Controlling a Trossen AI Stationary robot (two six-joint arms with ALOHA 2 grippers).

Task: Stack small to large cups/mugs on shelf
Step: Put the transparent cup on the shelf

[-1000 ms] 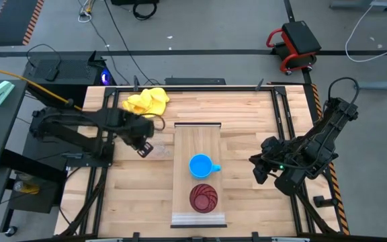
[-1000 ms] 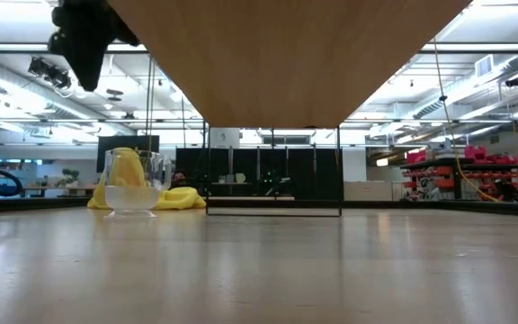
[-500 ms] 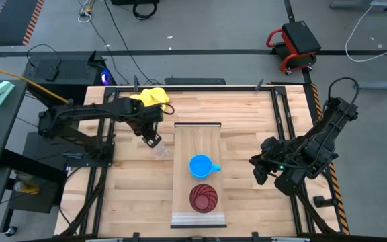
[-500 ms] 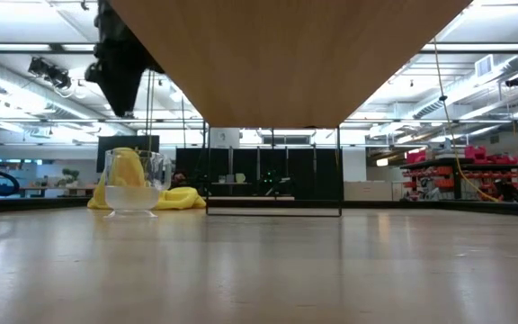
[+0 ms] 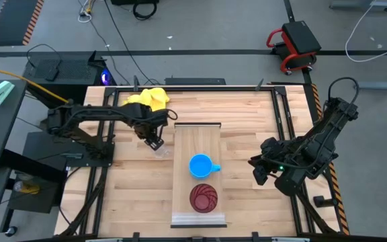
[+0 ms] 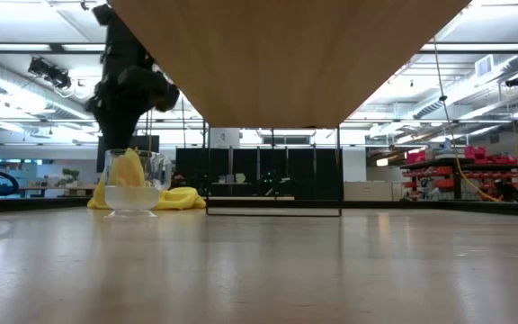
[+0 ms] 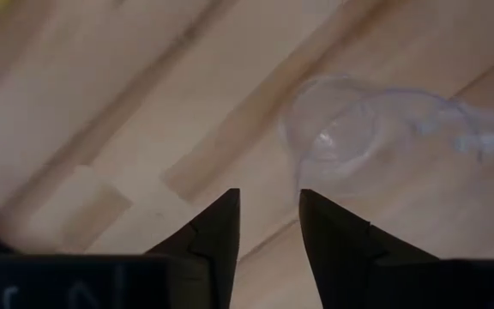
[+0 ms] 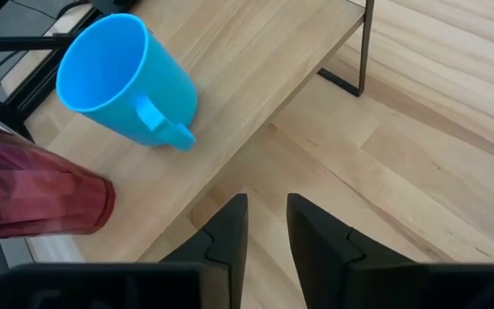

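The clear glass cup [image 5: 160, 150] stands upright, mouth up, on the bench [image 5: 247, 121] under the left pincer [image 5: 154, 142], parted and empty.

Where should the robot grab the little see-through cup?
Probably by its rim wall, from straight above. The clear glass cup stands upright on the tabletop, mouth open upward, and the left pincer hovers open just over it, so one finger could go inside, one outside.
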